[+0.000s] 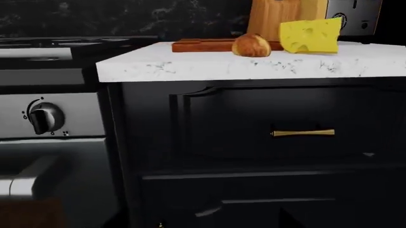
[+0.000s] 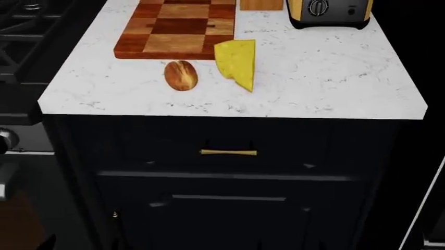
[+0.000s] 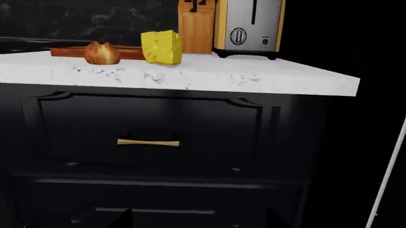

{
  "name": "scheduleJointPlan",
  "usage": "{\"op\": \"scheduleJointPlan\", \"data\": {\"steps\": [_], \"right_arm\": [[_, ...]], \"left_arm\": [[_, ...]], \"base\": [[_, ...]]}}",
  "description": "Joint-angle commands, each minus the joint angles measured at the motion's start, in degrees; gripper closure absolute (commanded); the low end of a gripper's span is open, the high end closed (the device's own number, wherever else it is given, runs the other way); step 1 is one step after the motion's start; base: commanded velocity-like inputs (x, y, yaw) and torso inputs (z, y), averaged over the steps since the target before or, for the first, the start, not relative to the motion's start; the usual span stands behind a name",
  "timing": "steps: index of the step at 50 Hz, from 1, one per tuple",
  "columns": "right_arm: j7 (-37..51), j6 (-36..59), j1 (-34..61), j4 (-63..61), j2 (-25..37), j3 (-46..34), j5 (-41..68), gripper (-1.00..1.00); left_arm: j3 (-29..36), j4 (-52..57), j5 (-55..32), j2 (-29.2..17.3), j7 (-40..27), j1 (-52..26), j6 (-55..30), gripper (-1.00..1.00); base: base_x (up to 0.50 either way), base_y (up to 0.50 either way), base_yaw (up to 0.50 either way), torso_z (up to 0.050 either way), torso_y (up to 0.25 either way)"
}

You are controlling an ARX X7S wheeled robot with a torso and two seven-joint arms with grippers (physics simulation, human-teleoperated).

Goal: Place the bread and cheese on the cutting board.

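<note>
Looking from near to far, the dark fingertips of both grippers just show at the bottom edge of the views, with the jaws open; nothing is seen touching the food.

Nearest is the dark cabinet front, with a brass drawer handle on its upper drawer. Above it runs the front edge of the white marbled countertop.

Set back a little from that front edge lies the bread, a small oval roll with a glossy golden-brown crust and lighter streaks, resting on the bare countertop with its long axis pointing front to back. Just beside it, toward the countertop's right side, lies the cheese, a pale yellow wedge with small holes, larger than the roll, its point toward the front edge. A narrow gap separates the two.

Behind them, toward the countertop's back left, lies the cutting board, a checkered pattern of dark reddish and light brown blocks with rounded corners. The roll sits just in front of the board's near edge, apart from it. The wedge's wide end meets the board's near right corner; whether it touches or overlaps it is unclear.

Farther back stand a plain light-wood knife block and, at its right, a toaster with a dial.

At the countertop's left is a stove with a control knob.
</note>
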Motion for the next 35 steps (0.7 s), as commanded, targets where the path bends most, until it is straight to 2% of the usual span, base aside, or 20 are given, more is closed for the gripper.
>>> {"op": "scheduleJointPlan", "data": {"steps": [1,4,5,7,10,11,12,14,20,28,31,35], "right_arm": [[-0.81,-0.54,0.02,0.10,-0.51,1.39,-0.13,-1.00],[-1.05,0.00,-0.29,-2.37,-0.13,1.87,1.23,-1.00],[-0.47,3.01,-0.19,-5.93,0.42,1.73,0.74,-1.00],[-0.50,5.57,-0.11,-11.33,1.30,1.62,0.92,-1.00],[1.57,17.17,2.61,-23.80,2.87,3.00,1.50,-1.00],[1.24,17.96,3.18,-25.45,3.18,3.36,2.40,-1.00],[2.08,24.56,5.71,-29.96,3.80,4.48,3.52,-1.00],[2.29,30.34,9.18,-35.01,4.50,5.82,5.46,-1.00],[3.41,41.31,18.25,-42.80,5.91,6.69,7.44,-1.00],[3.33,45.22,21.33,-47.41,6.16,8.57,10.13,-1.00],[3.08,44.27,20.20,-48.01,6.49,8.77,10.24,-1.00],[2.30,45.18,19.93,-49.20,7.23,9.00,11.39,-1.00]], "left_arm": [[-0.44,2.04,1.27,0.87,-0.26,-0.55,-2.91,-1.00],[-1.04,2.92,1.62,0.83,-1.27,-0.38,-0.20,-1.00],[-1.15,3.29,1.88,0.59,-1.39,-0.20,1.01,-1.00],[-0.90,6.48,2.84,0.14,-2.31,-0.52,-1.93,-1.00],[0.45,16.29,6.44,-1.04,-3.72,-1.11,-6.35,-1.00],[0.44,18.70,6.22,-1.14,-3.61,-1.72,-8.51,-1.00],[0.12,21.72,5.76,-1.14,-3.62,-2.73,-11.11,-1.00],[-0.29,25.39,5.60,-1.41,-3.67,-4.93,-14.36,-1.00],[-3.15,34.81,2.00,-1.65,-3.72,-12.73,-27.90,-1.00],[-5.32,43.68,-0.64,-2.15,-4.31,-18.19,-38.50,-1.00],[-5.29,44.65,-0.72,-2.82,-4.19,-17.85,-38.95,-1.00],[-3.50,47.58,0.06,-4.27,-3.80,-17.45,-38.91,-1.00]], "base": [[0.50,0.00,0.00,0.000,0.000],[0.50,0.00,0.00,0.000,0.000],[0.50,0.00,0.00,0.000,0.000],[0.50,0.00,0.00,0.000,0.000],[0.40,0.00,0.00,0.000,0.000],[0.00,0.00,0.00,0.000,0.000],[0.00,0.00,0.00,0.000,0.000],[0.00,0.00,0.00,0.000,0.000],[0.00,0.00,0.00,0.000,0.000],[0.00,0.00,0.00,0.000,0.000],[0.00,0.00,0.00,0.000,0.000],[0.50,0.00,0.00,0.000,0.000]]}}
